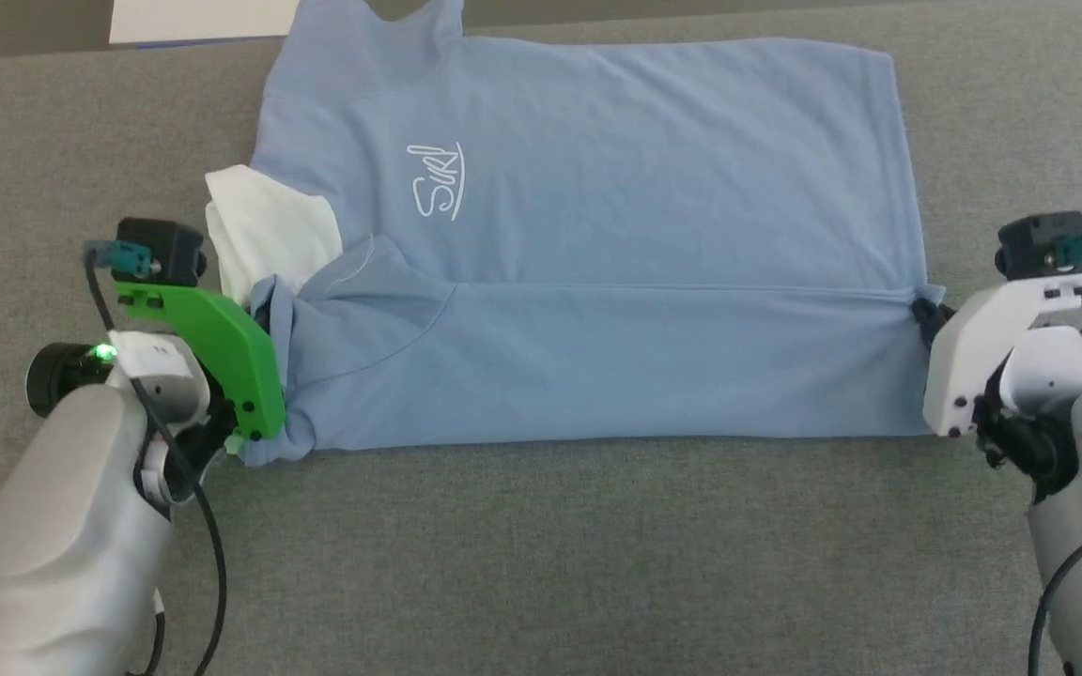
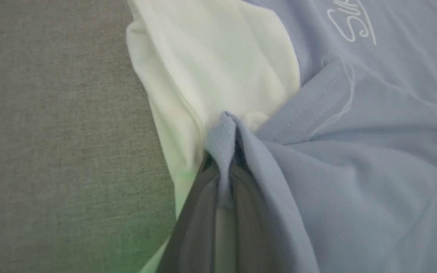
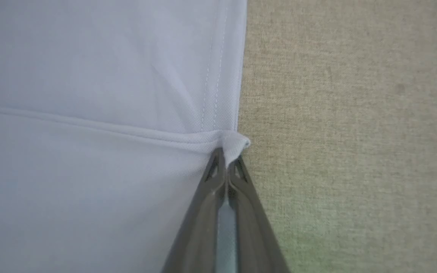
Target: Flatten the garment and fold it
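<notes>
Light blue garment [image 1: 597,188] with a white script logo [image 1: 438,183] and seemingly a white collar [image 1: 269,230], on a grey surface [image 1: 541,563].

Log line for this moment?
shirt: near side folded over | left gripper: shut on shirt | right gripper: shut on shirt

Left gripper [image 2: 224,161] is held at the left, right gripper [image 3: 225,156] at the right, fingers [image 3: 203,212] of both pressed shut

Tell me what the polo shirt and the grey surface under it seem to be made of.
Polo shirt: soft matte knit, likely cotton piqué; a fine pebbled texture and double-stitched hem show close up. Grey surface: matte woven cloth or carpet-like covering, judging by its heathered, thready grain.
</notes>
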`<state>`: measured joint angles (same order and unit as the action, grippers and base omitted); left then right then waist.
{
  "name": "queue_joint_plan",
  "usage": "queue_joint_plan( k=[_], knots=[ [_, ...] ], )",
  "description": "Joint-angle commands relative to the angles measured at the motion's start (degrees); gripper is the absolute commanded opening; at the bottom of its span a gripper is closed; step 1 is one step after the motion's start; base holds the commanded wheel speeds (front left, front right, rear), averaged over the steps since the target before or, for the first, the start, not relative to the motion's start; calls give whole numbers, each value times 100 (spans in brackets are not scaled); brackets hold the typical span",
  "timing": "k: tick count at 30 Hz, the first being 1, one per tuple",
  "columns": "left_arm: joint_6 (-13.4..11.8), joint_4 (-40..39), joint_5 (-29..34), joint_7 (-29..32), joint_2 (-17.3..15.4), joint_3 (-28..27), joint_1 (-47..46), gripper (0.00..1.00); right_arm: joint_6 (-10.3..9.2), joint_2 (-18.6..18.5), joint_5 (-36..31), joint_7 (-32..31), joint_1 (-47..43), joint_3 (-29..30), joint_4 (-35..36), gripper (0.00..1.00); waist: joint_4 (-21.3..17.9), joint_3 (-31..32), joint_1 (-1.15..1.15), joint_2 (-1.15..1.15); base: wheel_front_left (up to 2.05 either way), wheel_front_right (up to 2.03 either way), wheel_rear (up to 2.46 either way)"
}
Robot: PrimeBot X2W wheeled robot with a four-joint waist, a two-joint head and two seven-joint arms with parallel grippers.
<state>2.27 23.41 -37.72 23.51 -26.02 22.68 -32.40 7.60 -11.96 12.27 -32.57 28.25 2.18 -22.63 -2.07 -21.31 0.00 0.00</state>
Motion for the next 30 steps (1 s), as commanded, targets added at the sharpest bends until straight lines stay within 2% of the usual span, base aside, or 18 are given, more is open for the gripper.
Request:
queue_joint_plan(
  k=[1,2,3,4,5,10,12,16,17,23,27,30],
  knots=[
    [-3,59,-87,146,45,57,171,0,-11,12,64,-213,-66,22,-129,0,44,6,0,0,0,0,0],
    [-39,-15,-84,65,47,23,187,21,-11,25,93,-278,-75,74,-103,0,62,21,0,0,0,0,0],
    [-109,-105,-27,-107,42,-15,214,56,-11,42,120,-308,-99,118,-46,0,81,41,0,0,0,0,0],
    [-175,-170,46,-282,37,-40,244,100,-11,52,130,-278,-130,143,21,49,93,63,0,0,0,0,0],
    [-279,-239,142,-547,44,-85,295,100,-11,72,140,-196,-184,180,104,100,107,108,0,0,0,0,0],
    [-624,-544,413,-1752,166,-275,732,100,-11,268,109,563,-562,469,505,100,142,368,0,0,0,0,0],
    [-874,-749,579,-2505,240,-395,1116,100,-11,433,18,1192,-897,648,754,100,157,592,0,0,0,0,0],
    [-1076,-1061,695,-3222,367,-452,1652,100,-11,622,-129,1986,-1384,812,1045,100,176,856,0,0,0,0,0],
    [-1141,-1225,702,-3448,445,-463,1905,100,-11,718,-156,2376,-1615,854,1182,100,177,960,0,0,0,0,0],
    [-1290,-1576,784,-3615,595,-311,2535,100,-11,879,-200,3370,-2150,820,1461,100,128,1157,0,0,0,0,0],
    [-1308,-1404,733,-3446,613,-229,2651,100,-11,903,-161,3776,-2359,721,1579,100,71,1184,0,0,0,0,0],
    [-1530,-1195,655,-3195,693,-279,2624,100,-11,906,-41,3936,-2441,645,1581,100,8,1186,0,0,0,0,0]
  ],
)
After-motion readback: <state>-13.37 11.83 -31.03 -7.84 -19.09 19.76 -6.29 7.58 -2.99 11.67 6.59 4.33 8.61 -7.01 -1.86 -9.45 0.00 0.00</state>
